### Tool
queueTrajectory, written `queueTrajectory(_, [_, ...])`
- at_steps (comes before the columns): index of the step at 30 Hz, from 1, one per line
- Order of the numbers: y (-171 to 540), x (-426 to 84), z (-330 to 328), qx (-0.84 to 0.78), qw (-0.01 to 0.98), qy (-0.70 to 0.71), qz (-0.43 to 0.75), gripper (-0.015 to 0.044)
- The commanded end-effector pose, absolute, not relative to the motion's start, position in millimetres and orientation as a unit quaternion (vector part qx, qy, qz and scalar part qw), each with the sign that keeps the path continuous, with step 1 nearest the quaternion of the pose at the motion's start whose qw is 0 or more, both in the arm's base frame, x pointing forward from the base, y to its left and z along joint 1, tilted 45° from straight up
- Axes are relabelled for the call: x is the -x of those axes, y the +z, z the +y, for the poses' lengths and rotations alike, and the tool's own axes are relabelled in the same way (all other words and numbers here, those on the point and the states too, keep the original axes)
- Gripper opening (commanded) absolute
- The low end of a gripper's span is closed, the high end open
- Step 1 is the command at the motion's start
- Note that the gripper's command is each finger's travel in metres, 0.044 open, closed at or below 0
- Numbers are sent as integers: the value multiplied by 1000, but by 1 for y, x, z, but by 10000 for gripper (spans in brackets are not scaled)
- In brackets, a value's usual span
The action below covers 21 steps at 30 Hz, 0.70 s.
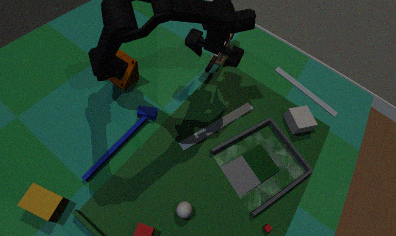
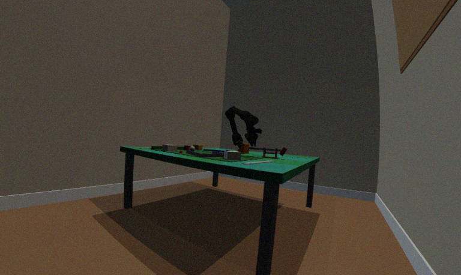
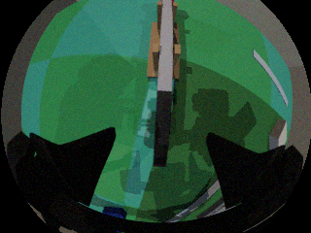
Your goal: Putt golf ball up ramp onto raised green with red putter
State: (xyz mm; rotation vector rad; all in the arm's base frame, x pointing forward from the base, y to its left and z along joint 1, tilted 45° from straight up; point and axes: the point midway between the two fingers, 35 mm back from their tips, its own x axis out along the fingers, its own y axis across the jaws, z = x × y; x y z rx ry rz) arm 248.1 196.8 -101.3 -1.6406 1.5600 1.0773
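The red putter (image 2: 283, 151) (image 3: 165, 58) rests on a small wooden stand (image 1: 219, 59) (image 3: 153, 65), its black grip end pointing toward the mat's middle. In the top view the arm hides much of it. My gripper (image 1: 215, 60) (image 2: 253, 145) (image 3: 162, 135) is wide open and points down close above the black grip end. That end shows midway between the fingertips in the wrist view, not clamped. The white golf ball (image 1: 184, 209) (image 2: 192, 148) lies on the dark green mat. The grey ramp (image 1: 241, 175) leads up to the raised green (image 1: 260, 163), walled on three sides.
A blue putter-shaped club (image 1: 116, 146) lies left of the mat. A pale strip (image 1: 239, 112) lies between stand and walled green. A white block (image 1: 302, 118), another pale strip (image 1: 306, 91), a yellow block (image 1: 40, 201), a red block (image 1: 144, 230) and a small red cube (image 1: 267, 228) lie around.
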Motion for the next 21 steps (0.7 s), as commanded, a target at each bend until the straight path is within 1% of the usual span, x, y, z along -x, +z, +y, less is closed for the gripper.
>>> queueTrajectory(1, [-107,-248,192,624,309,409,590,440])
queueTrajectory(5, [-119,-248,179,624,309,409,590,440])
queueTrajectory(21, [-131,-248,168,624,309,408,590,440])
